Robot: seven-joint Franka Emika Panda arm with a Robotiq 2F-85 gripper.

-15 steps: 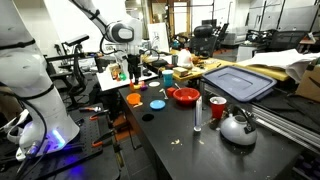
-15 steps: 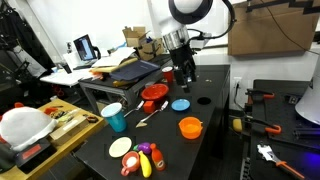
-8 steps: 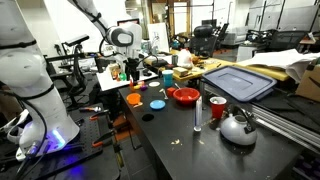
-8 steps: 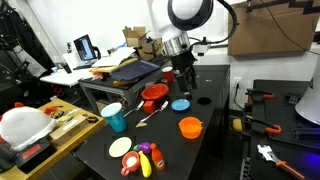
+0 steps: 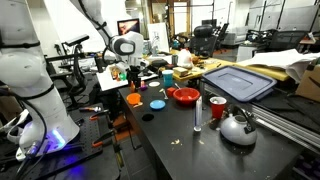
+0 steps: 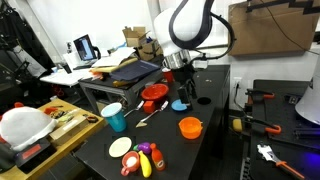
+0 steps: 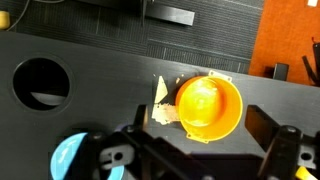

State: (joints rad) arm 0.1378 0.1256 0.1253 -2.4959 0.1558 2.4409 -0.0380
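1. Gripper [image 7: 203, 152] fingers show at the bottom edge of the wrist view, spread wide apart, with nothing between them and nothing held.
2. Orange bowl [image 7: 208, 105] sits at the centre of that view, just above the gap between the fingers. It stands upright on the dark surface [image 7: 90, 40], and a pale scrap [image 7: 162, 98] lies against its left side.
3. Blue plate [image 7: 68, 158] shows in the lower left corner, and a round black shape [image 7: 40, 82] lies at the upper left, well apart from the bowl.
4. In an exterior view the gripper [image 6: 183, 84] hangs above the surface in the upper middle of the frame. The blue plate [image 6: 180, 104] lies just below it and the orange bowl [image 6: 190, 127] lower still.
5. Red bowl [image 6: 153, 95] stands to the left of the blue plate, and a teal cup [image 6: 115, 117] stands further left.
6. In an exterior view a kettle [image 5: 238, 127] stands at the lower right, far from the gripper [image 5: 132, 78].
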